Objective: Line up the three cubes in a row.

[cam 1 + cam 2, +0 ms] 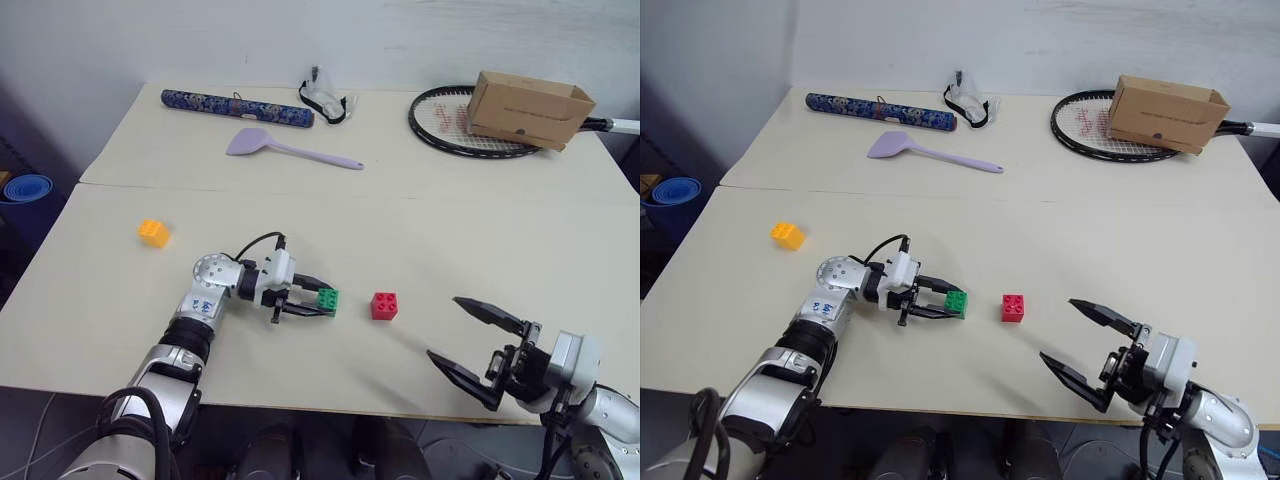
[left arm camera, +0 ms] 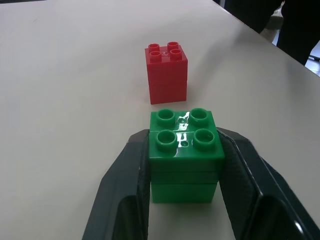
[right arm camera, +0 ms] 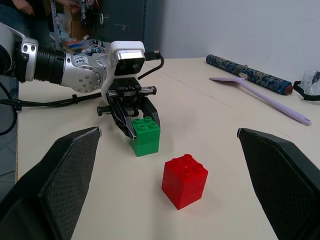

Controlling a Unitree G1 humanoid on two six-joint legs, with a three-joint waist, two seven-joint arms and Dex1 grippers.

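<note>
Green cube [image 1: 328,299] clamped in left gripper [image 1: 313,297], near red cube [image 1: 384,305].
Orange-yellow cube [image 1: 153,232] well apart, unplaced; right gripper [image 1: 470,340] wide, empty.

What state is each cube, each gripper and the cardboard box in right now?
green cube: upright on the table, gripped by the left gripper
red cube: upright, free, beside the green one
orange-yellow cube: free, apart from both
right gripper: open, empty
cardboard box: open, lying on the racket
</note>
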